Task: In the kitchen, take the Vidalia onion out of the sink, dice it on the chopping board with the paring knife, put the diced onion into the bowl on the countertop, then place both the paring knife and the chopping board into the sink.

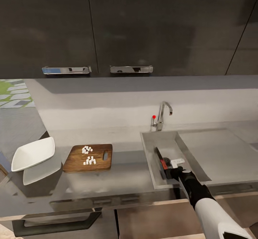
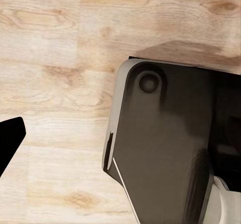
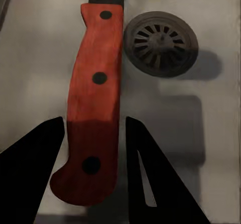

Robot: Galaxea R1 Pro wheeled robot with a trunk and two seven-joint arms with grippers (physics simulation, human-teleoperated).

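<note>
— What's closest?
— The right pincer (image 3: 93,148), low in the sink (image 1: 150,149), fingers spread either side of the paring knife (image 3: 93,98) handle — not visibly gripping it.
— How would it handle?
— Light, stiff, probably slick; take the handle.
— Around it?
— Drain (image 3: 160,43) beside; chopping board (image 1: 76,160) with diced onion (image 1: 89,161) left on the table (image 1: 118,181), near the bowl (image 1: 33,154).

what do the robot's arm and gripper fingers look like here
In the head view the right arm has a glossy white shell on its lower section and a matte black tapered wrist leading to a black right gripper. In the right wrist view its two fingers are flat, black, pointed wedges. No cables or markings show.
</note>
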